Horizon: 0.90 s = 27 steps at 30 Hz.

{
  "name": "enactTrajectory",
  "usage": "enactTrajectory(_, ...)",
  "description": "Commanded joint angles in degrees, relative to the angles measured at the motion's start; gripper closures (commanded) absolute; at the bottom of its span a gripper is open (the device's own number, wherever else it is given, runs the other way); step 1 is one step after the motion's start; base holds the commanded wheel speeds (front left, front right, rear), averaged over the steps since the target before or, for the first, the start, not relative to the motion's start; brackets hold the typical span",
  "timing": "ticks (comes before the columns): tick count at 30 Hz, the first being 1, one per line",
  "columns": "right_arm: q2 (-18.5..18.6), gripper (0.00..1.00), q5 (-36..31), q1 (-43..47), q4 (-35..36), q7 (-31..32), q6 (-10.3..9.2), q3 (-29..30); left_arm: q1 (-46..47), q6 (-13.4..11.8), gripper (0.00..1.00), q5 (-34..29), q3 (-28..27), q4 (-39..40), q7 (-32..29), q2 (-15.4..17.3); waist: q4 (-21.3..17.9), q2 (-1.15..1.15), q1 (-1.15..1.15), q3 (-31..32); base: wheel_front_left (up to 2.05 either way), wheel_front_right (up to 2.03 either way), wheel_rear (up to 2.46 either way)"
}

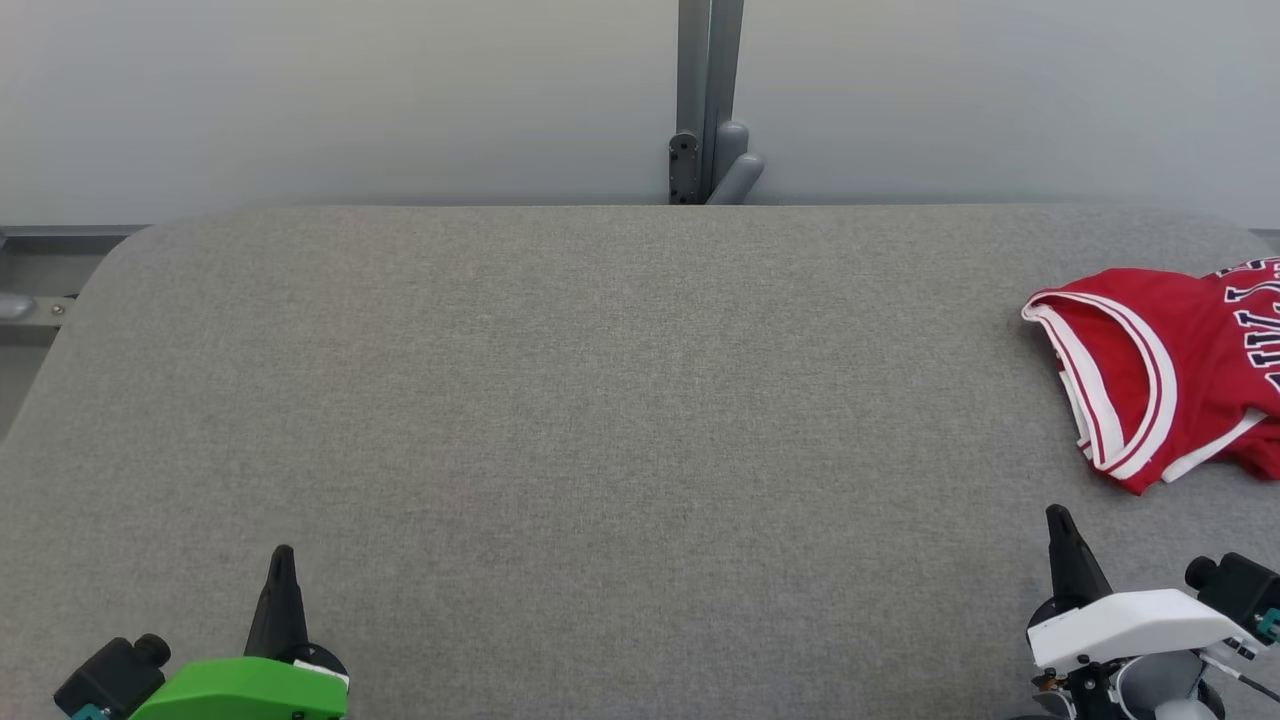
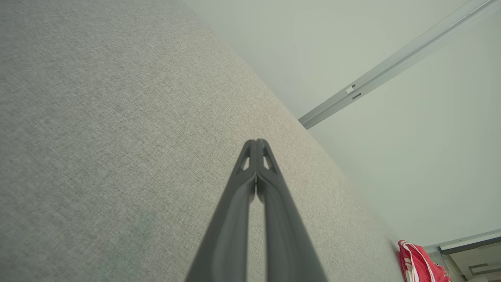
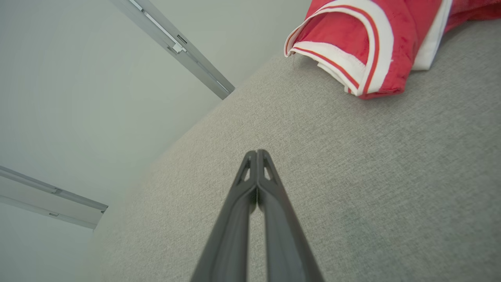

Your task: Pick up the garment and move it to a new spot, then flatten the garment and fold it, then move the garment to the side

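The garment (image 1: 1170,365) is a red jersey with white trim and dark lettering, lying crumpled at the right edge of the grey table (image 1: 600,400); part of it runs out of the head view. It also appears in the right wrist view as the garment (image 3: 364,43) at the top, and as a small red patch, the garment (image 2: 419,264), at the lower right of the left wrist view. My right gripper (image 1: 1058,515) rests shut near the front right, a short way in front of the jersey and apart from it. My left gripper (image 1: 283,553) sits shut at the front left, holding nothing.
A grey metal post (image 1: 708,100) stands behind the table's far edge against a pale wall. A metal rail (image 1: 40,270) runs at the far left beside the table. The padded grey tabletop stretches wide between the two grippers.
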<state>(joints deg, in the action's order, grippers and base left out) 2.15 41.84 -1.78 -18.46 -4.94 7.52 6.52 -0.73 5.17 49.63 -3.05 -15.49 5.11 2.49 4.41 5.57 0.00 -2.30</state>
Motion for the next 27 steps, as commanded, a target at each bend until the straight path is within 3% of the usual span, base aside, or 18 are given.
enactTrajectory(1, 0.42, 1.0, 2.69, -1.7, 0.64, 0.59, -0.01, 0.1, 1.91, -0.21, 1.0, 2.21, -0.32, 0.84, -0.54, 0.26, -0.12, 0.0, 0.0, -0.09, 0.0, 0.0, 0.0)
enactTrajectory(27, 0.7, 1.0, 20.94, -4.96, 0.27, 4.89, -0.01, 0.22, 5.25, -1.24, 1.0, 17.72, -1.82, 1.95, -4.9, 0.38, -1.43, 0.01, 0.0, -1.0, 0.0, 0.0, 0.0)
